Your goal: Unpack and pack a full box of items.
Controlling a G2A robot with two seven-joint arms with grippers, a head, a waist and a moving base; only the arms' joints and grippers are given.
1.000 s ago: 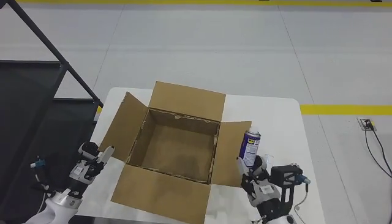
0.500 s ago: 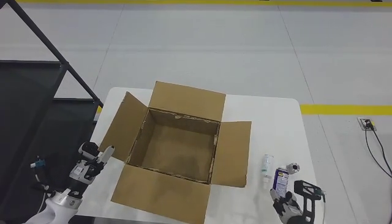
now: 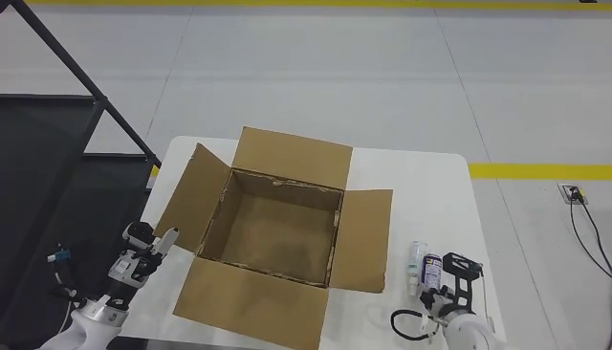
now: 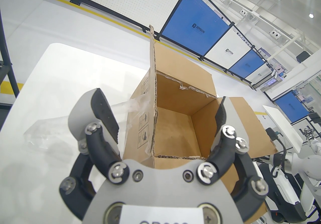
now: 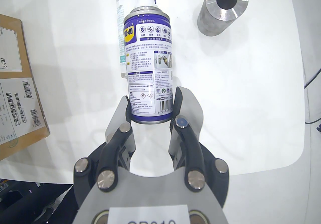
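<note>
**Change.** Can point(image 5: 149, 64): a second ago it stood upright in the right gripper point(image 5: 152, 104) just beside the box's 3 o'clock flap. It has since been carried out to the table's point(image 3: 421, 187) near right corner, about 4 o'clock of the box point(image 3: 287, 157). The left gripper point(image 4: 160, 105) and the box have not shifted.

**Reading.** The box floor now shows bare, so the unpacking half looks done or nearly so. The can is probably the last item out, and release seems the step in hand, with packing to follow.

**Holdings, counted.**
- Box: 1. Cardboard, four flaps spread open, mid-table.
- Can: 1. Blue and white spray can, white cap pointing away from the gripper. Whether it touches the table cannot be told.
- Bottle point(image 5: 121, 41): 1. Small, clear, lying just beside the can on the box side, partly hidden under it.
- Cylinder point(image 5: 222, 9): 1. Metal, standing on end, dark bore uppermost, near the can on the side away from the box.
- Grippers: 2.
  - Right: fingers pinching the can at its base end.
  - Left: fingers spread wide and holding nothing, at 8 o'clock of the box off the table's near left corner.
</note>
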